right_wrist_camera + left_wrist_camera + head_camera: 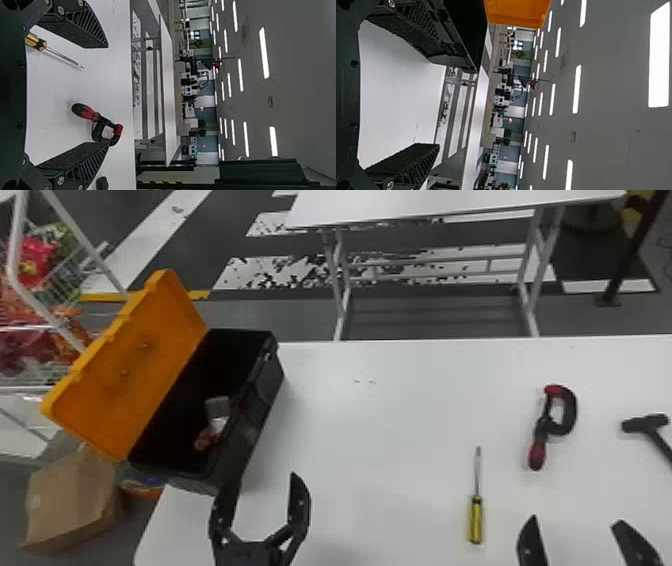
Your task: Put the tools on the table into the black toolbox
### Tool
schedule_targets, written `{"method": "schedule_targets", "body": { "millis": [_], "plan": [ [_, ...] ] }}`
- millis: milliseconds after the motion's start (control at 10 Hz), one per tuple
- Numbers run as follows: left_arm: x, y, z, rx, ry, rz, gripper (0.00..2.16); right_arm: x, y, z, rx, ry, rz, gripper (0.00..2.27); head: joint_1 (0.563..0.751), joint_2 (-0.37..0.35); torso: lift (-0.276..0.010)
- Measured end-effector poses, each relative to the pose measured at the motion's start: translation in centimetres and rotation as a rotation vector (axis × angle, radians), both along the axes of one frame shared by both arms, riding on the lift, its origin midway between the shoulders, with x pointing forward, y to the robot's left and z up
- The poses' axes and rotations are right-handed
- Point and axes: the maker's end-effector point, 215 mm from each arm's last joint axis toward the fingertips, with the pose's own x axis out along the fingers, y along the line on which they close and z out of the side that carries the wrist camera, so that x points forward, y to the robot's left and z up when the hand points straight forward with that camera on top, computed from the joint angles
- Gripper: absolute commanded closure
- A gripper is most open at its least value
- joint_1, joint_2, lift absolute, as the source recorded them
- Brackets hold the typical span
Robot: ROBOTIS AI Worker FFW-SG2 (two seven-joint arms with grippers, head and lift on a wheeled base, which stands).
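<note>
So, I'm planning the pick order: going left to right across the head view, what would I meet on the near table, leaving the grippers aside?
Black toolbox with its orange lid open → yellow-handled screwdriver → red-and-black clamp → black hammer.

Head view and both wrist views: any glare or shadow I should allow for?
Head view: deep shade inside the black toolbox swallows detail, and a faint sheen lies on the white table. Left wrist view: ceiling lights glare plain white. Right wrist view: similar glare overhead, plus a soft shadow alongside the screwdriver.
</note>
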Motion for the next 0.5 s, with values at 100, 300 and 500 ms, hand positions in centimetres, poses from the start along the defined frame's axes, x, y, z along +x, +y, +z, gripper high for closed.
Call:
{"method": "schedule_targets", "body": {
  "millis": [100,300,500],
  "plan": [
    [0.0,0.0,-0.1,0.000,0.003,-0.001,0.07,0.0,0.1,-0.1,0.001,0.004,0.002,0.12,0.695,0.236,-0.075],
    [0.0,-0.1,-0.2,0.000,0.005,-0.003,0.07,0.4,1.0,-0.6,0.008,0.035,0.007,0.12,0.695,0.247,-0.075],
    [0.0,-0.1,-0.5,0.000,0.012,-0.004,0.07,1.3,2.8,-2.2,0.000,0.119,0.021,0.12,0.695,0.275,-0.075]
  ]
}}
